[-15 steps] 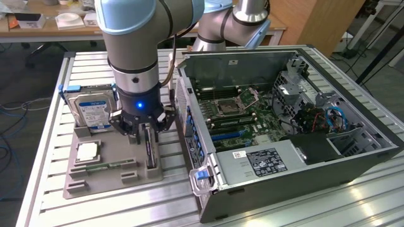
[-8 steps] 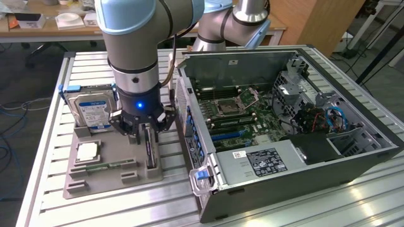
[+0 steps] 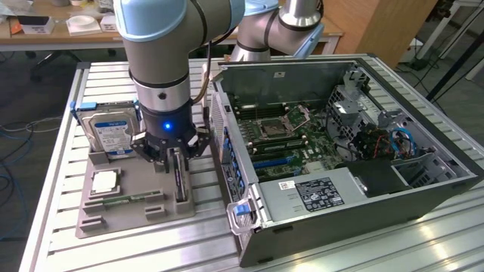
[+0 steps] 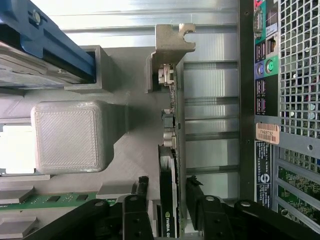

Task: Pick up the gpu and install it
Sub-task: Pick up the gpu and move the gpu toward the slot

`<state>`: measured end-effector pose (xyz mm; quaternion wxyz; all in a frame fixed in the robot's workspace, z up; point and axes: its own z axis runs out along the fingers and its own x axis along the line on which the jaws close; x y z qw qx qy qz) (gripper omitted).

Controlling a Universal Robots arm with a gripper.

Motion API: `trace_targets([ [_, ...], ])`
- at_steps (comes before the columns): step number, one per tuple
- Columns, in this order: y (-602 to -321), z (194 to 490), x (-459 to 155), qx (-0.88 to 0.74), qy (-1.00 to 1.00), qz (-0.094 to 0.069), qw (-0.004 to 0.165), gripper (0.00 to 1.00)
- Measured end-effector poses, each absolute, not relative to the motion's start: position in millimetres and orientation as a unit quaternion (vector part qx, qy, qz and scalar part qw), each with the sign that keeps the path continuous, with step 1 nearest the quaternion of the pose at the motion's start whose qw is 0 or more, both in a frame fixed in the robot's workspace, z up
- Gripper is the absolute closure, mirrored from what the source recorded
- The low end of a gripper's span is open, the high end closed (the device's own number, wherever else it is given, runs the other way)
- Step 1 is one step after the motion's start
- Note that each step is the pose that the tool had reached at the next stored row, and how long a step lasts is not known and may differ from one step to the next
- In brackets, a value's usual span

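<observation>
Gpu (image 4: 172,150) stands on edge between the open jaws.

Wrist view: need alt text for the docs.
Open gripper straddles the gpu, which stands on edge in a gray holder. The card's silver bracket points away from the gripper; the computer case's rear panel sits alongside.

Overview plus close look-down
Exterior view looks obliquely down from high above the grey tray (image 3: 124,218); wrist view faces straight down, close over it. Shared: tray edge beside the computer case (image 3: 340,226).
</observation>
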<state>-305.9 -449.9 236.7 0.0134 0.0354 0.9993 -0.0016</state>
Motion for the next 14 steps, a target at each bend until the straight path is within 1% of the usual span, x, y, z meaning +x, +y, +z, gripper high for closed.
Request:
trace_targets([
  [1, -449.9, 236.7, -305.9, 0.035, 0.999, -0.002, 0.013, 0.61],
  [2, -449.9, 236.7, -305.9, 0.035, 0.999, -0.002, 0.013, 0.61],
  [3, -449.9, 236.7, -305.9, 0.035, 0.999, -0.002, 0.013, 0.67],
  [14, -449.9, 236.6, -305.0, 0.035, 0.999, -0.002, 0.013, 0.67],
])
